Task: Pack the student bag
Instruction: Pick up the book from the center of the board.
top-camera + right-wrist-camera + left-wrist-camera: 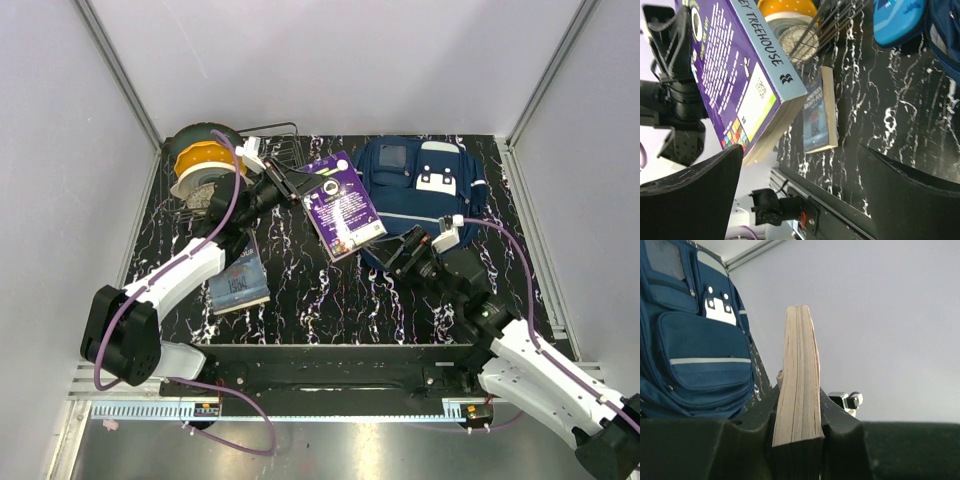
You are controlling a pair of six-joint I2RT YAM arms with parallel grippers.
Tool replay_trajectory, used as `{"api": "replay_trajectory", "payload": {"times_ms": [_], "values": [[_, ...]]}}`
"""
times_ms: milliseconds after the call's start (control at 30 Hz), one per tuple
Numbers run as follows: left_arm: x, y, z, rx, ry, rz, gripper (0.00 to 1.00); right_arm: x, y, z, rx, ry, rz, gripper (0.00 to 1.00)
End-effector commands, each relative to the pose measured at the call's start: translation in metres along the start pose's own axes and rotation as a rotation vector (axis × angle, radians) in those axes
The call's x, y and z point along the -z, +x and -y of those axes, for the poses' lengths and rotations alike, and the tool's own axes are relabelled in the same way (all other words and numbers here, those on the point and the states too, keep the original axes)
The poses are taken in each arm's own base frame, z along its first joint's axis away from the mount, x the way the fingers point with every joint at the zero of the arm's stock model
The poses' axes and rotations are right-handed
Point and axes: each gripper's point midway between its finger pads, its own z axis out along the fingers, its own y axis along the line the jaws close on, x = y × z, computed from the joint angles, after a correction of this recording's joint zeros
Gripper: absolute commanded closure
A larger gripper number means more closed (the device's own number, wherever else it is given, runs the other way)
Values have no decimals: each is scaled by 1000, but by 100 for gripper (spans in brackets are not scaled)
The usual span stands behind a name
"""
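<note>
Student bag (420,190): navy fabric backpack with white stripes and white patches on the front pockets. It lies flat, front up, at the table's far right. Interior not visible.

Left arm: stretched toward far centre. The left gripper (290,186) is clamped on the edge of a purple paperback (343,207), held off the table at the bag's left edge.

Right arm: reaches in from near right. The right gripper (410,250) is spread wide, grasping nothing, at the bag's near edge.

Wire basket (283,146): far side; contents cannot be told.

Blue book (238,282): flat on the table.
</note>
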Motion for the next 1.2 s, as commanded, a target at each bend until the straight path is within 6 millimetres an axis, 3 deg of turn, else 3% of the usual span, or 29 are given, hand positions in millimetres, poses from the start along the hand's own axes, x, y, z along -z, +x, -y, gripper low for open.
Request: {"api": "replay_trajectory", "payload": {"times_ms": [0, 333, 500, 567, 700, 733, 833, 867, 900, 967, 1000, 1033, 1067, 1100, 1133, 1167], "values": [[2, -29, 43, 26, 145, 152, 100, -12, -25, -37, -89, -130, 102, 0], [1, -18, 34, 71, 133, 132, 100, -39, -10, -60, -50, -261, 7, 0], [1, -6, 32, 88, 145, 109, 100, -45, -17, -71, -24, -313, 7, 28], [1, -3, 28, 94, 139, 107, 100, -46, -18, -74, -15, -330, 7, 32], [3, -1, 23, 106, 128, 114, 100, -43, -20, -80, -18, -363, 10, 59], [3, -1, 21, 106, 123, 112, 100, -41, -18, -79, -28, -369, 2, 73], [2, 1, 17, 93, 104, 104, 100, -35, -19, -80, -38, -388, 13, 100], [2, 3, 17, 88, 105, 95, 100, -34, -21, -80, -36, -385, 17, 100], [-1, 2, 18, 74, 111, 88, 75, -32, -20, -78, -34, -373, 14, 100], [-4, 9, 23, 45, 128, 34, 36, -24, -31, -83, -23, -363, 63, 100], [-9, 9, 19, 0, 84, 12, 16, -25, -30, -68, -31, -285, 68, 100], [-12, 11, 12, -31, 35, -8, 1, -16, -51, -68, -46, -250, 170, 100], [-10, 20, -22, -25, -138, -48, 1, -15, -54, -46, -56, -140, 199, 100], [-12, 16, -16, -143, -154, -51, 1, -9, -63, -37, -60, -87, 249, 100], [-10, 16, -19, -192, -185, -52, 1, 6, -86, -32, -78, -40, 374, 100], [-5, 15, -35, -225, -270, -42, 1, 15, -86, -6, -69, 82, 394, 100]]}}
